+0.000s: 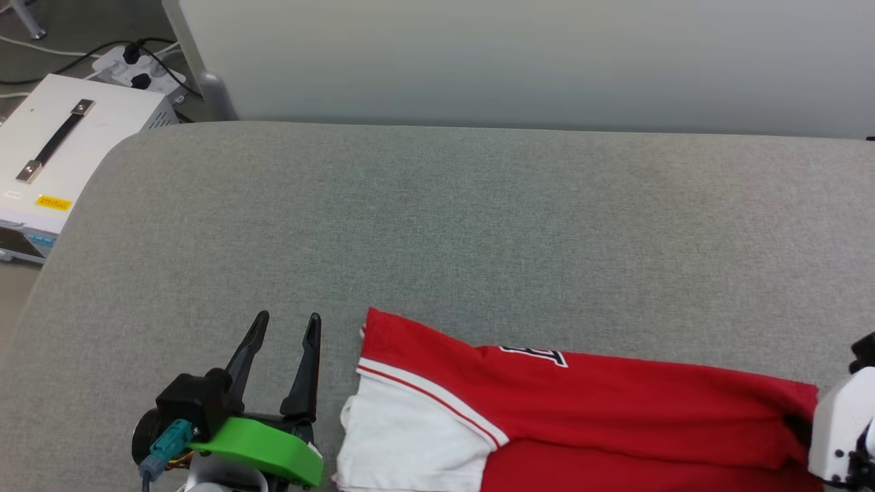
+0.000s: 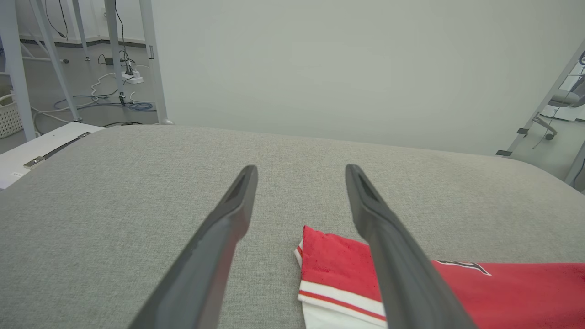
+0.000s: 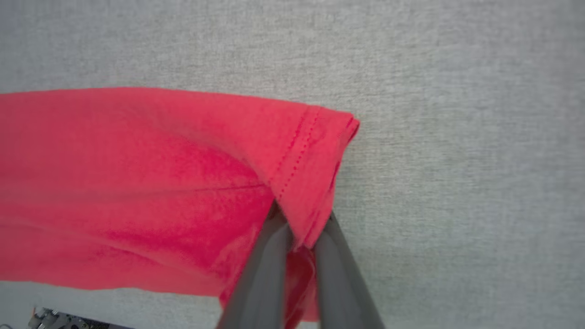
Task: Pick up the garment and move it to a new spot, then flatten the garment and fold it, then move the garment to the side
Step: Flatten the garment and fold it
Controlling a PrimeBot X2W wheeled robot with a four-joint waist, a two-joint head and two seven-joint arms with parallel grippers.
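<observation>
Bench [image 1: 437, 225] seen from above by head camera, tilted forward-down. Left wrist camera low, aimed along bench. Right wrist camera close over garment [image 3: 137, 183], shared by all views.

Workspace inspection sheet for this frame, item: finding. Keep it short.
surface: grey fabric tabletop, flat, rounded corner at left.
job's things: garment, red with a white sleeve, lying as a long strip at the near edge.
clutter: nothing seen.
tools: left tool open, beside the sleeve end, apart from it; right tool shut on the garment's red hem.
cables: power strip with plugs on the floor; loose cables beyond.
surroundings: white box with black handle, left of the table; pale panel behind.
</observation>
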